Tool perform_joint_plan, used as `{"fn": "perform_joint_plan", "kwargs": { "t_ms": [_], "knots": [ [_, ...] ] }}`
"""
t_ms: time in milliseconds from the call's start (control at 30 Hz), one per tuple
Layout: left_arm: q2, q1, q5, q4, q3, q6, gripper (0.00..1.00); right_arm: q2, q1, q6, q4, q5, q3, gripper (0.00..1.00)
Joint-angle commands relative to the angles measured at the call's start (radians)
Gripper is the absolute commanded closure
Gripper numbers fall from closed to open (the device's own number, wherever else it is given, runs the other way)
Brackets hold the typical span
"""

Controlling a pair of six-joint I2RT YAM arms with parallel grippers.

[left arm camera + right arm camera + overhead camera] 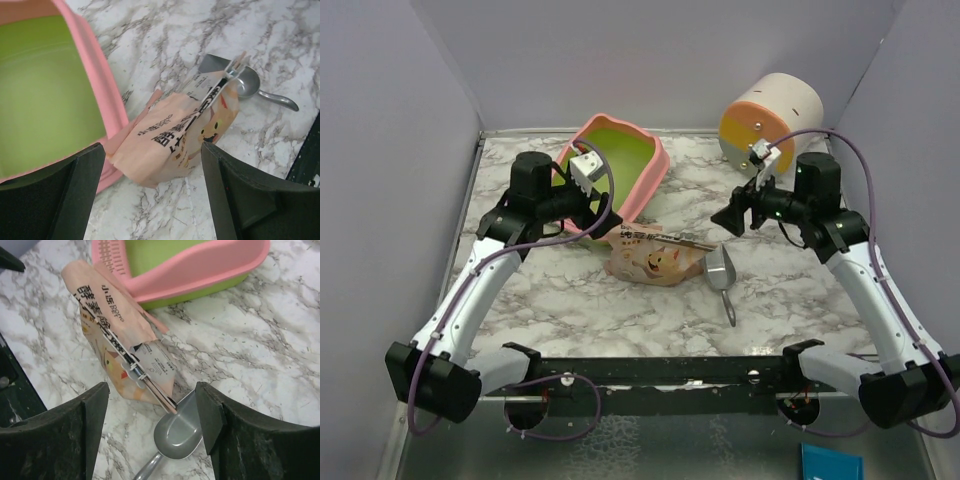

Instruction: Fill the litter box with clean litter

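The pink litter box (645, 185) with its lime-green inside stands tilted at the back middle of the table, and its inside looks bare. It also shows in the left wrist view (95, 65) and the right wrist view (200, 265). No clean litter is in view. A beige-orange pouch (655, 262) lies in front of the box, and a grey metal scoop (722, 272) lies to its right. My left gripper (603, 215) is open and empty above the pouch's left end (165, 145). My right gripper (732, 215) is open and empty above the scoop (182, 432) and the pouch's sealed end (115, 335).
A round cream-orange-yellow container lies on its side at the back right. Grey walls close in the marble table (550, 300) on three sides. A black rail (660, 370) runs along the near edge.
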Motion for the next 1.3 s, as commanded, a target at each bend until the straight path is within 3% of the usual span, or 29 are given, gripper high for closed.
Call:
{"fn": "perform_joint_plan", "kwargs": {
  "t_ms": [0, 233, 567, 933, 1100, 1267],
  "knots": [
    [0.085, -0.003, 0.252, -0.067, 0.121, 0.176, 0.18, 0.056, 0.072, -0.162, -0.115, 0.042, 0.050, 0.28],
    [0.175, -0.045, 0.261, -0.118, 0.111, 0.238, 0.22, 0.045, 0.128, -0.224, -0.026, 0.019, -0.023, 0.28],
    [0.230, -0.129, 0.136, 0.003, -0.007, 0.196, 0.28, 0.167, 0.188, -0.235, -0.033, 0.090, 0.014, 0.30],
    [0.243, -0.196, 0.016, 0.050, -0.021, 0.200, 0.64, 0.250, 0.243, -0.253, -0.046, 0.165, 0.028, 0.30],
    [0.245, -0.203, -0.001, 0.051, -0.025, 0.204, 0.90, 0.263, 0.277, -0.257, -0.056, 0.174, 0.018, 0.31],
    [0.252, -0.207, -0.002, 0.051, -0.028, 0.196, 0.94, 0.244, 0.302, -0.255, -0.027, 0.193, -0.022, 0.33]
  ]
}}
